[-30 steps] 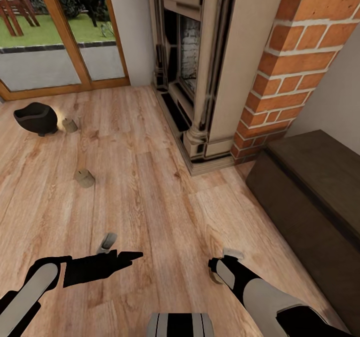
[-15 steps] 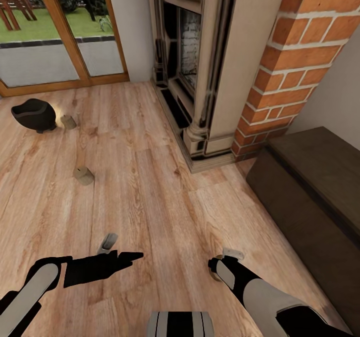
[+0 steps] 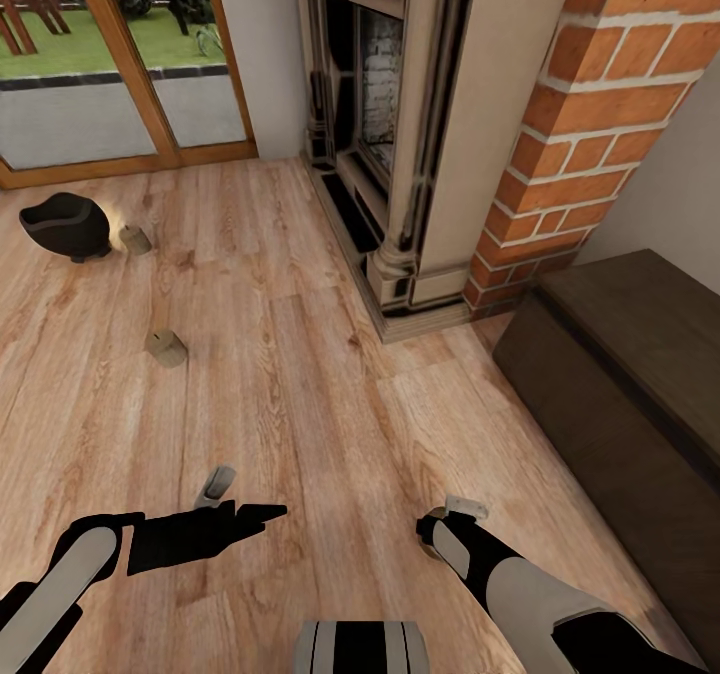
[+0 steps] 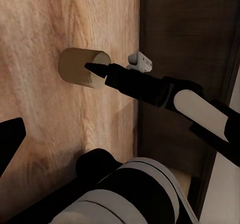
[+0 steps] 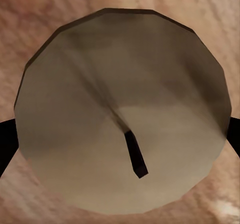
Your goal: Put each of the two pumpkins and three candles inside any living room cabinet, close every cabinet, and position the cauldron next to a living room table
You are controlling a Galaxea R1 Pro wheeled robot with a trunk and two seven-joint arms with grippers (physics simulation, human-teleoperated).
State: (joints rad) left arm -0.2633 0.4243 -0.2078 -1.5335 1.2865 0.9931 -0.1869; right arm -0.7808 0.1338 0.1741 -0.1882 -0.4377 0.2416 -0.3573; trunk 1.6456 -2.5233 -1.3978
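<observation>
Wooden living-room floor (image 3: 300, 404) beside the fireplace (image 3: 400, 154). The right gripper (image 3: 440, 544) is clamped around one candle (image 5: 122, 109). The left gripper (image 3: 235, 516) is seen spread, empty. Two candles (image 3: 166, 347) (image 3: 135, 239) and the cauldron (image 3: 65, 224) are found at 10 o'clock; the cabinet (image 3: 620, 394) at 3 o'clock.

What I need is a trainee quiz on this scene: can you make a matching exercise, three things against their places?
Things:
1. small round black cauldron
2. long dark-brown wood cabinet
3. stubby beige candle with a dark wick

Places:
a. beside the red brick column
b. between the jaws of the right gripper
c. on the wood floor near the glass door

Pairs: 1-c, 2-a, 3-b.
</observation>
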